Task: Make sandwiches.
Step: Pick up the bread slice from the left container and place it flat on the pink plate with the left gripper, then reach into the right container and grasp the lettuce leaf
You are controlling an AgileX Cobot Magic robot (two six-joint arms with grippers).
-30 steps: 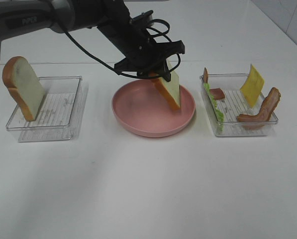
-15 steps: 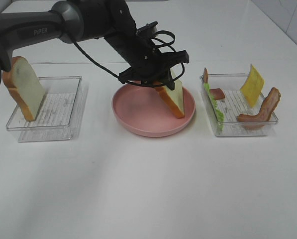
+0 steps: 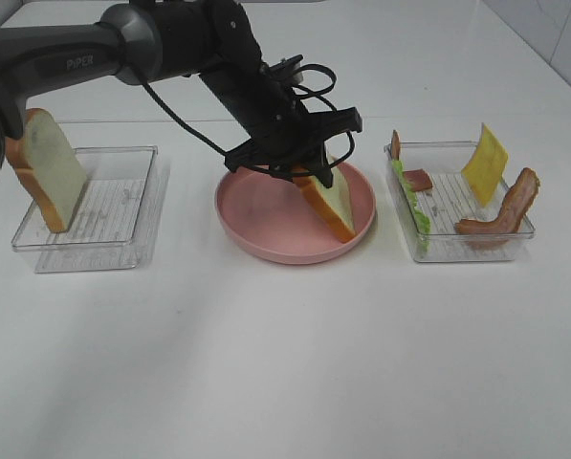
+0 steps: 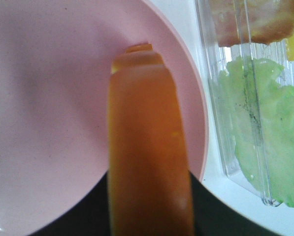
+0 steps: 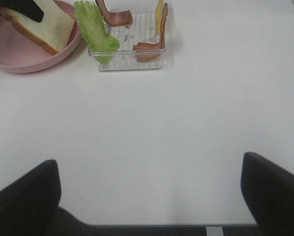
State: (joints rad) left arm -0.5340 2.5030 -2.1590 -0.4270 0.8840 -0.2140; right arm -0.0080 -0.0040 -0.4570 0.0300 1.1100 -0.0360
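Under left claw [image 3: 309,164]: bread slice [image 3: 333,196] clenched by upper edge, tilted, lower corner at pink plate [image 3: 256,206]; cannot tell if touching. Let go now and slice settles off its tilt, lies flat in middle of plate. Push down too hard and plate may tip. Right claw [image 5: 149,194]: fingers wide apart, empty, above bare desk [image 5: 186,123], lettuce [image 5: 95,29] well ahead of it. Second slice [image 3: 48,167] well apart from left claw.
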